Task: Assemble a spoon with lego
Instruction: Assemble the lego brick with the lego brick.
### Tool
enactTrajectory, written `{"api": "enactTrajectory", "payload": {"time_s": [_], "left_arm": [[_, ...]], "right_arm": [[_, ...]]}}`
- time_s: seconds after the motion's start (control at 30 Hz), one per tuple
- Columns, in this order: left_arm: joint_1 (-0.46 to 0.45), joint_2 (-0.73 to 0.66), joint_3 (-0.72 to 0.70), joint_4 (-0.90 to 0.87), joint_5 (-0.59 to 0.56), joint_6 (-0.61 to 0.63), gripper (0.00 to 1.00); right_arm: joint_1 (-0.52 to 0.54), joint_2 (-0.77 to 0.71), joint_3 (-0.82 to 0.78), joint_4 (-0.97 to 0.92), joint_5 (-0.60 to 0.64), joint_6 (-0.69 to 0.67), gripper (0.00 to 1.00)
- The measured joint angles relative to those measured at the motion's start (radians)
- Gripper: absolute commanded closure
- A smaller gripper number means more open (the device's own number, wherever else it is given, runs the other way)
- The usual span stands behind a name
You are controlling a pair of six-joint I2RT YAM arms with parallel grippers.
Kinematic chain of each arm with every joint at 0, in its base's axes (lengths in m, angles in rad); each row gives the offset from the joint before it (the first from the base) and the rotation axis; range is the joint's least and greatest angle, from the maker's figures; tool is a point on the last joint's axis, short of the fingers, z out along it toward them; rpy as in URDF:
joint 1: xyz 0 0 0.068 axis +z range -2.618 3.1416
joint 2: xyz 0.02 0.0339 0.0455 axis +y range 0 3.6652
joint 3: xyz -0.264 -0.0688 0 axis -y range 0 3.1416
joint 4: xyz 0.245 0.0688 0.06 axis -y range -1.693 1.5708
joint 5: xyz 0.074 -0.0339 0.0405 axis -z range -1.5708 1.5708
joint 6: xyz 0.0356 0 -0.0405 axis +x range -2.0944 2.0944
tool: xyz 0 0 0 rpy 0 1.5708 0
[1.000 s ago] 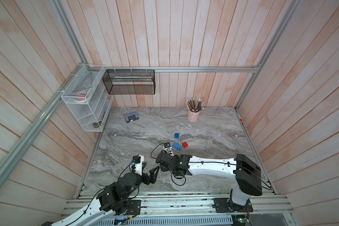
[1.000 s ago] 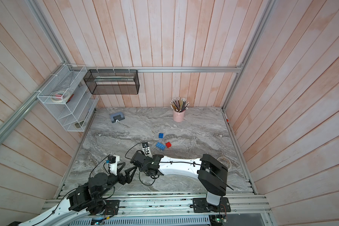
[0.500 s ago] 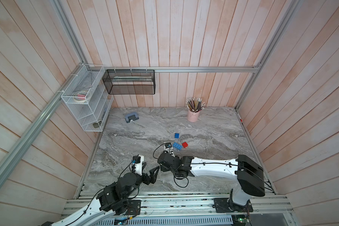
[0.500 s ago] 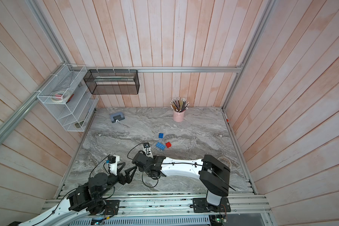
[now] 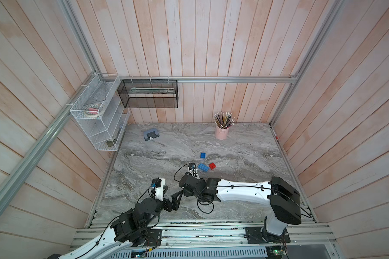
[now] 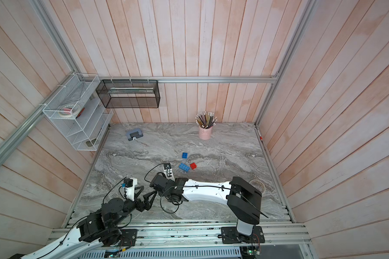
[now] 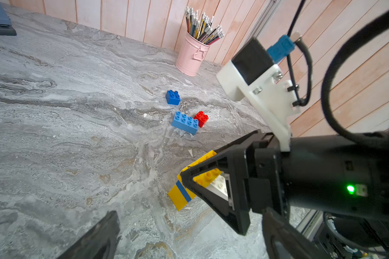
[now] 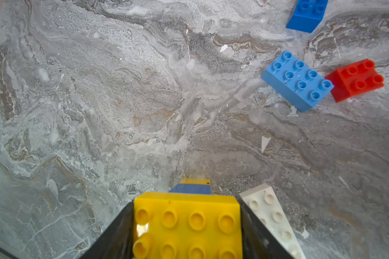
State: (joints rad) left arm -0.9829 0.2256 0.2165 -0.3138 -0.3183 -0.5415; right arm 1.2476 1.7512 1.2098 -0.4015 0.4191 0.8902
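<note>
My right gripper (image 8: 186,215) is shut on the part-built spoon (image 7: 181,194). A yellow studded brick (image 8: 186,224) sits between its jaws. A blue and yellow stem points down at the table, and a white brick (image 8: 272,219) lies along the outside of one finger. Open and holding nothing, my left gripper (image 5: 173,195) stands just beside the right gripper (image 5: 184,194). Loose lego lies farther back: a blue square brick (image 5: 203,155), a light blue oblong brick (image 5: 203,167) and a red brick (image 5: 212,165) touching it.
A pink cup of pencils (image 5: 222,132) and a grey-blue hole punch (image 5: 150,135) stand near the back wall. A white wire rack (image 5: 99,116) and a black mesh basket (image 5: 148,94) hang at the back left. A tape ring (image 6: 257,186) lies behind the right arm.
</note>
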Motion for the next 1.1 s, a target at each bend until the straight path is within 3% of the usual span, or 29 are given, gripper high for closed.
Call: {"api": "enactTrajectory", "payload": {"time_s": [0.7,0.93,1.1], "left_arm": [[0.000,-0.005,-0.004,0.000,0.005,0.000,0.00],[0.000,-0.005,-0.004,0.000,0.005,0.000,0.00],[0.000,-0.006,-0.004,0.000,0.005,0.000,0.00]], "right_arm": [[0.015,0.029,0.022,-0.057,-0.029,-0.002,0.22],[0.016,0.035,0.024,-0.079,-0.039,-0.014,0.10],[0.016,0.011,0.025,-0.096,-0.038,-0.027,0.08]]}}
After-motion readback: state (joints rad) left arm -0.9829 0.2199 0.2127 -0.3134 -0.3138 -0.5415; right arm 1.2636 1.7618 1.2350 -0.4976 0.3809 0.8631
